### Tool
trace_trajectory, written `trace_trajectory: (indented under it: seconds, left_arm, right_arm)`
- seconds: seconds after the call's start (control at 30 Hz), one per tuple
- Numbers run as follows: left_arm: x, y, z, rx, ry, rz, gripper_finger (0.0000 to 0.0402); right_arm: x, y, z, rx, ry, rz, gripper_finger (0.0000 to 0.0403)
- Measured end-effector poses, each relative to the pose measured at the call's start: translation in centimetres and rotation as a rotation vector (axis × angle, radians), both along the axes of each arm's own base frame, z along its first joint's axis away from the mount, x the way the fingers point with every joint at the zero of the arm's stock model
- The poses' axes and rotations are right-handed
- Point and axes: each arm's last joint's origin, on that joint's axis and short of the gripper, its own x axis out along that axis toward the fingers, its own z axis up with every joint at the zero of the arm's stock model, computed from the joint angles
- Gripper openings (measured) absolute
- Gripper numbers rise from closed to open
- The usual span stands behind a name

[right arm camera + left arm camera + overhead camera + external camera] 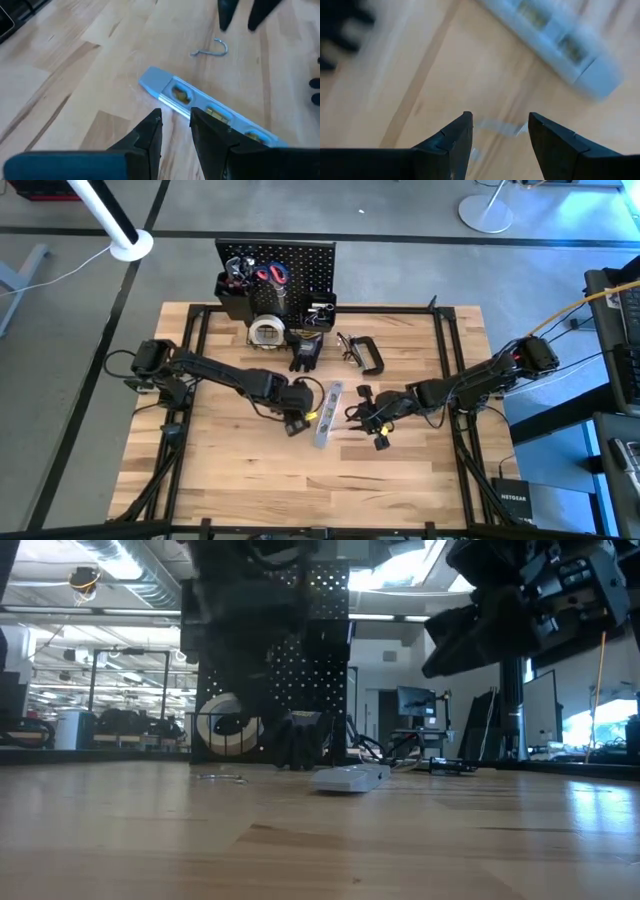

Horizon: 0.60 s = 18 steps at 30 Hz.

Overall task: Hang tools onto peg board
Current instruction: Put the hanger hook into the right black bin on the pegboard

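Note:
The black peg board (290,265) stands at the table's far edge with bins and some tools on it. The pale tape roll (266,332), black gloves (305,352) and black C-clamp (369,354) lie before it. The silver level bar (328,416) lies flat mid-table. A small metal hook (213,49) lies on the wood beside it. My left gripper (500,125) is open above the hook, its fingertips on either side of it and clear of it. My right gripper (175,120) hovers to the right of the level bar, its fingers a narrow gap apart, holding nothing.
The black frame rails (450,380) run along the table's left and right sides. There is bare wood (300,480) toward the near edge. The room behind the table shows in the low view.

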Motion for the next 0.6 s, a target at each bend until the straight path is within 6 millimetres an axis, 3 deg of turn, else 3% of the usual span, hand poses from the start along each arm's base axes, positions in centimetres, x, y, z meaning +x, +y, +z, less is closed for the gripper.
trace_trajectory:
  seconds: [0.2,0.6]
  left_arm:
    - [-1.6,0.1,-1.2,0.021,0.146,-0.01,0.018]
    - [-2.1,1.7,-4.1,-0.029,0.115,-0.028,0.018]
  right_arm:
    - [-0.1,-0.2,-0.2,-0.02,-0.004,-0.038,0.0106]
    - [0.0,-0.3,-0.2,-0.053,-0.02,-0.089,0.0106]
